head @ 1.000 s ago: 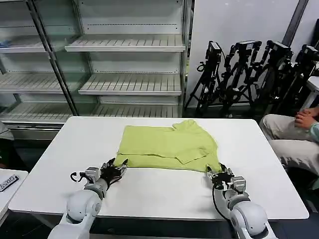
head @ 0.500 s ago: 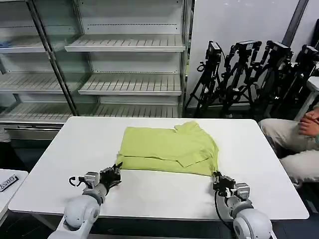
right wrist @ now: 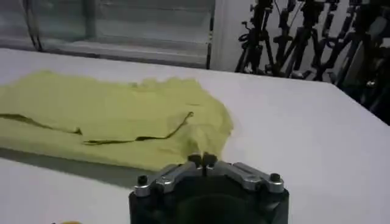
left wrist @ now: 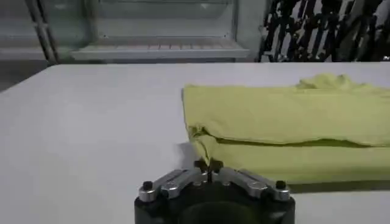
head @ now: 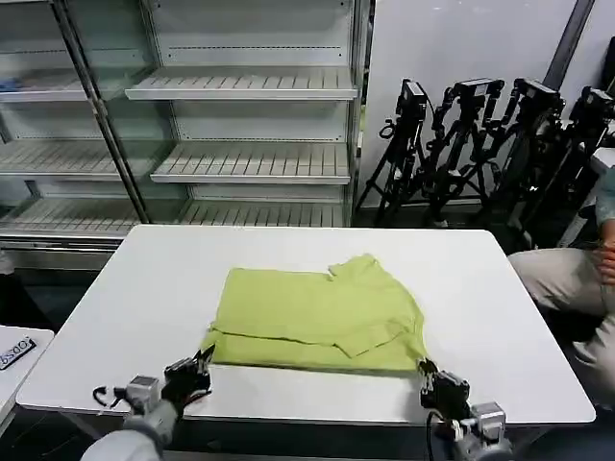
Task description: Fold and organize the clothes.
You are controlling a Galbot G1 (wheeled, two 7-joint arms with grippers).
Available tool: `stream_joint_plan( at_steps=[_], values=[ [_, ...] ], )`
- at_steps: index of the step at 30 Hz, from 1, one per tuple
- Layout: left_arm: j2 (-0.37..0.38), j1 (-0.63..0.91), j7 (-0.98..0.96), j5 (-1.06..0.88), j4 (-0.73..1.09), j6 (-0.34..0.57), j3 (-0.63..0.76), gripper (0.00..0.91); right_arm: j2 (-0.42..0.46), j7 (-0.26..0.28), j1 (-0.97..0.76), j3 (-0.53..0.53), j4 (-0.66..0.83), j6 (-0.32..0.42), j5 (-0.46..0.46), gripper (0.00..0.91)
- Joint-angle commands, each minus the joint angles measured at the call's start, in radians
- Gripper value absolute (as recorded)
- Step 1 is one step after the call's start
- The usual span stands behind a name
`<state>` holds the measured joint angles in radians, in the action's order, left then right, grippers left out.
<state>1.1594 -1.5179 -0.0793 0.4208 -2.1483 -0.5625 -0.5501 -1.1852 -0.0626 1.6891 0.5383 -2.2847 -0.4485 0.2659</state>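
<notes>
head view, shirt: lime-green shirt [head: 317, 320] lies folded into a wide band in the middle of the white table [head: 125, 288], nearer the front edge than the back; a sleeve flap is tucked over on the right part, and a bunched bit sits at the back right.
head view, left gripper: left gripper [head: 200, 368] low at the table's front edge, at the shirt's front-left corner.
head view, right gripper: right gripper [head: 430, 376] low at the front edge, at the shirt's front-right corner.
head view, surroundings: metal shelving [head: 240, 125] behind the table, camera tripods [head: 480, 144] at the back right.
left wrist view, shirt: shirt [left wrist: 286, 131] shows two stacked layers, the fold running along the near side, its corner in the gripper.
left wrist view, fingers: left gripper [left wrist: 209, 165] has its fingers pressed together, tips meeting, with the shirt's corner pinched between them.
right wrist view, shirt: shirt [right wrist: 116, 119] lies flat with the sleeve overlap visible and a slight rumple near the corner.
right wrist view, fingers: right gripper [right wrist: 202, 160] has its fingers together, apparently pinching the shirt's front-right corner.
progress: looks like at least one lengthwise fold is done and the sleeve is in; the band is still wide, so a crosswise fold and a final tidy placement probably remain.
</notes>
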Motion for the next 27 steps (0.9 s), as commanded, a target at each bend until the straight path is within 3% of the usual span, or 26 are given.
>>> stream_joint_plan(
  at_steps=[1, 7, 13, 19, 27],
  values=[
    [-0.014, -0.175, -0.007, -0.014, -0.136, -0.007, -0.068, 0.907, 0.003, 0.005, 0.139, 0.020, -0.101, 0.029, -0.026, 0.907],
    [-0.024, -0.233, 0.034, -0.118, -0.208, -0.015, -0.057, 0.907, 0.010, 0.004, 0.161, 0.034, -0.128, 0.024, -0.024, 0.907],
    [-0.037, -0.122, 0.029, -0.109, -0.250, -0.013, -0.082, 0.907, 0.034, 0.003, 0.048, 0.102, -0.164, 0.014, 0.071, 0.907],
    [-0.063, 0.222, 0.046, -0.076, 0.020, -0.004, 0.034, 0.907, 0.007, -0.095, -0.417, -0.066, 0.141, -0.055, 0.071, 0.907],
    [-0.089, 0.503, 0.082, 0.004, 0.289, -0.013, 0.143, 0.907, -0.031, -0.130, -0.832, -0.258, 0.496, -0.105, 0.077, 0.907]
  ],
)
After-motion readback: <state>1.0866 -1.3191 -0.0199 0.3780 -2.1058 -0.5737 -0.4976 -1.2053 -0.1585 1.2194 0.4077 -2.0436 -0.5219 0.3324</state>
